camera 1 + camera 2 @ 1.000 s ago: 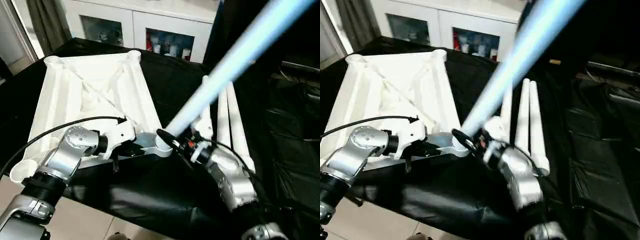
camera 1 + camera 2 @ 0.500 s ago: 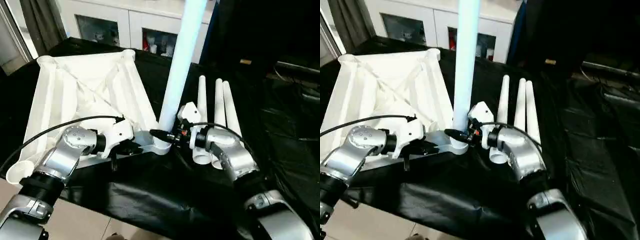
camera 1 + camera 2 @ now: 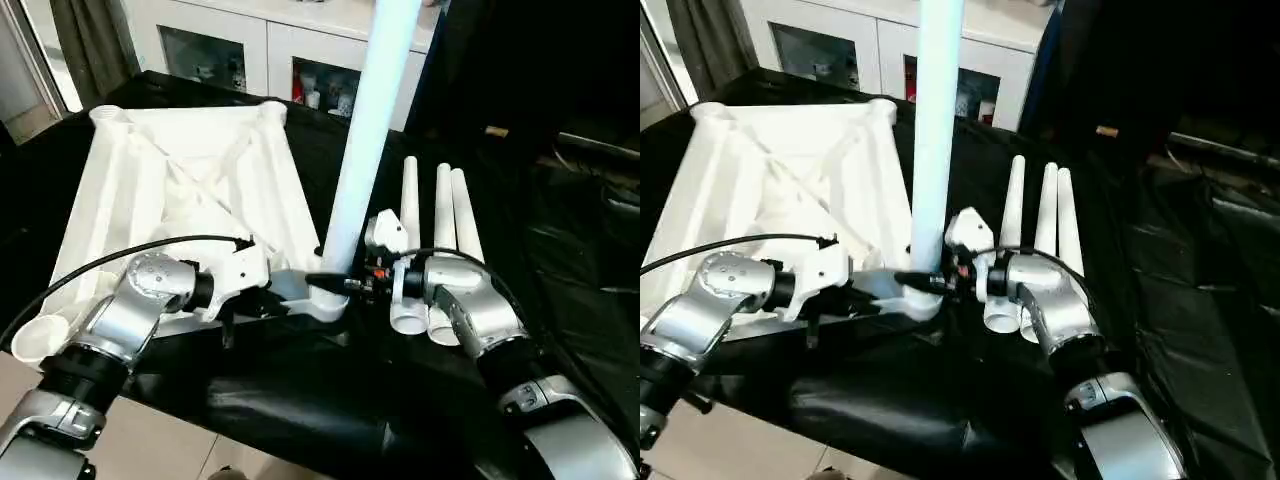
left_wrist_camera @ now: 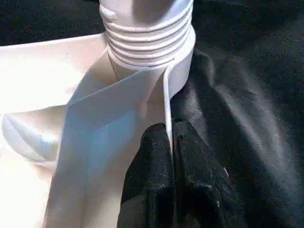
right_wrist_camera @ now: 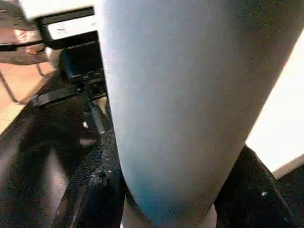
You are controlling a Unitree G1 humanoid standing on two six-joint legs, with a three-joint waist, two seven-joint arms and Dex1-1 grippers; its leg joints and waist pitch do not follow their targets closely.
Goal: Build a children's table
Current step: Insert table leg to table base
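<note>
Right tool [image 3: 338, 283] clamps the leg [image 3: 367, 140] low by the corner socket [image 3: 325, 300], left tool [image 4: 171, 142] pinches a tabletop rib [image 4: 166, 102]; stiff, light, top-heavy, so keep the grip low.

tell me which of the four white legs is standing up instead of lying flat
The leg held by the right gripper, standing in the tabletop's near corner socket. The other three legs lie side by side on the black cloth.

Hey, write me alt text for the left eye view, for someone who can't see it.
The right claw grips a white table leg standing nearly upright in the near corner socket of an upturned white tabletop on black cloth. The left claw pinches the tabletop's near edge beside the socket. Three spare legs lie side by side to the right.
</note>
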